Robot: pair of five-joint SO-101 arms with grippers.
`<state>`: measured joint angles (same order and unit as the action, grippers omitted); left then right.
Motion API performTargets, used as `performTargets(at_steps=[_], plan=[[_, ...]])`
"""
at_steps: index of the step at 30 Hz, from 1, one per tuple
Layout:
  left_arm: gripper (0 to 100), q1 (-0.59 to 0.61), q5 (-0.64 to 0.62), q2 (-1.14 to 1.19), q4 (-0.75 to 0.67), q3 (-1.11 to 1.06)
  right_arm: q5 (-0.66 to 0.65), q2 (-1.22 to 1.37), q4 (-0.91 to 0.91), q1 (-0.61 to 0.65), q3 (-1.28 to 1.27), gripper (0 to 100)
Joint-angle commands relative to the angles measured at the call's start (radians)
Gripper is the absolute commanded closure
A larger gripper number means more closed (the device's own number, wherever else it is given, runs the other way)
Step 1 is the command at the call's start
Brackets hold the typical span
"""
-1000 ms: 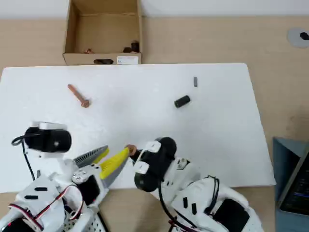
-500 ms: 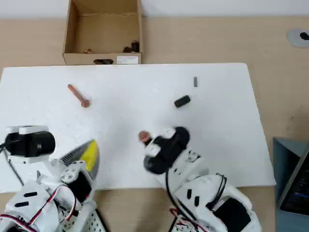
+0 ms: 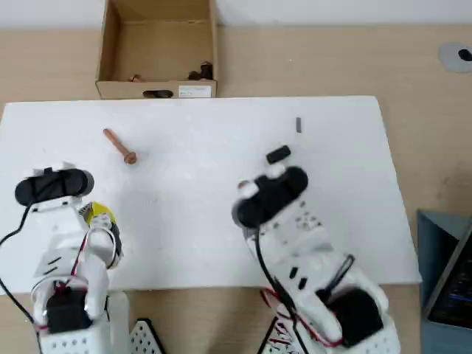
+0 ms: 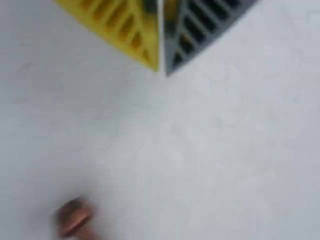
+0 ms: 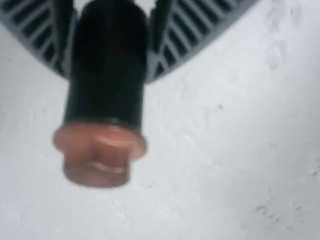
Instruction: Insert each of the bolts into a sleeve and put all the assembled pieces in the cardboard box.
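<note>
My right gripper (image 5: 107, 65) is shut on a black sleeve (image 5: 107, 75), and a copper bolt head (image 5: 100, 155) sticks out of the sleeve's end, just above the white mat. In the high view the right arm (image 3: 269, 195) is over the mat's middle. My left gripper (image 4: 161, 67), with yellow and grey fingers, is shut and holds nothing; it sits at the mat's left front (image 3: 96, 217). A loose copper bolt (image 3: 119, 146) lies far left on the mat, its head (image 4: 74, 220) ahead of the left gripper. A loose black sleeve (image 3: 278, 155) lies just beyond the right arm.
The cardboard box (image 3: 103, 51) stands beyond the mat's far edge at the left, with a few dark and copper pieces in its near corner. A small grey piece (image 3: 299, 125) lies far right on the white mat (image 3: 346, 206). A laptop edge (image 3: 446, 273) is at right.
The left gripper drew back from the bolt head to the mat's left front and shut. The right arm carried the sleeve with the bolt in it toward the mat's far side.
</note>
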<state>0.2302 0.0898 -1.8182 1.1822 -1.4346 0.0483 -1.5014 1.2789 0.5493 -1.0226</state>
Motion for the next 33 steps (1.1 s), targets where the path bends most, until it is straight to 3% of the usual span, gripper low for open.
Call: performTargets(at_steps=[1,15,26,33], plan=[[100,0.034,0.009,-0.004,-0.075,-0.072,0.000,0.232,-0.098,-0.018,0.209,98.9],[100,0.025,0.008,-0.004,-0.086,-0.199,-0.008,1.101,-0.437,-0.019,0.817,98.9],[100,0.023,0.006,-0.004,-0.083,-0.199,-0.011,1.735,-0.506,-0.065,1.440,98.9],[100,0.025,0.005,-0.004,-0.083,-0.199,-0.184,2.149,-0.506,-0.061,1.873,98.9]])
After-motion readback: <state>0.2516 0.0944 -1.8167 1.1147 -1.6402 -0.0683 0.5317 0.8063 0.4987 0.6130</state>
